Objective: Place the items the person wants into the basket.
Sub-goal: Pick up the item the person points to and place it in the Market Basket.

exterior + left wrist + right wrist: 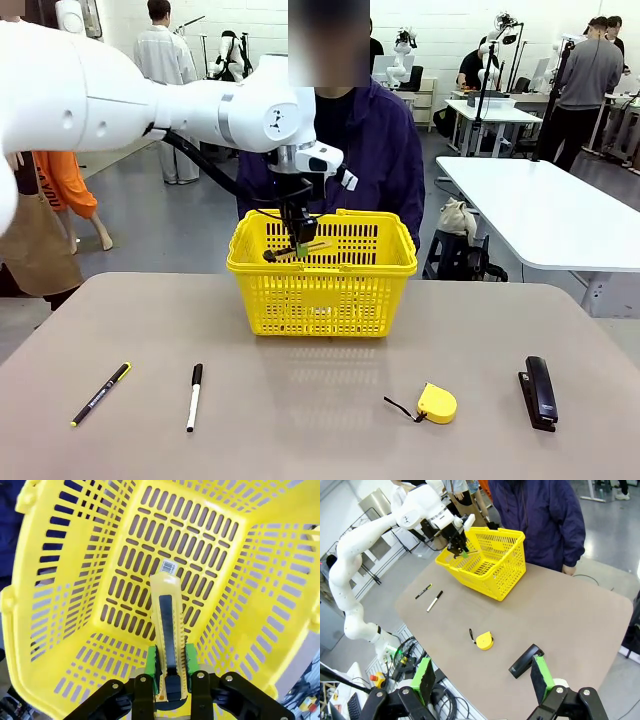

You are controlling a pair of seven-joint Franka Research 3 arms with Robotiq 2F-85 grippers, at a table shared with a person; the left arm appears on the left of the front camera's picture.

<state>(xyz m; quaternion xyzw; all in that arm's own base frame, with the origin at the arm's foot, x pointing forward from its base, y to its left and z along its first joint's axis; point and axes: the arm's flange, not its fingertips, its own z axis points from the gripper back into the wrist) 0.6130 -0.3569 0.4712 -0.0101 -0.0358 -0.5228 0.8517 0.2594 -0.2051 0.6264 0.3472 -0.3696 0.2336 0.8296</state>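
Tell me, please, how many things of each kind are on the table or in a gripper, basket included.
Writing tools: 2 (thin black pen with yellow end, white marker with black cap)
Knives: 1 (yellow-and-black utility knife, in the left gripper)
Tape measures: 1 (round yellow tape measure)
Staplers: 1 (black stapler)
Baskets: 1 (bright yellow plastic lattice basket)
Total: 6

Basket mouth taken, table front open

The left gripper [300, 247], clamped on the utility knife [167, 622], hangs in the mouth of the basket [320, 300]; the floor beneath looks bare, though its corners are hard to read. On the table [300, 425], pen [100, 394], marker [194, 397], tape measure [437, 403] and stapler [540, 392] lie well apart.
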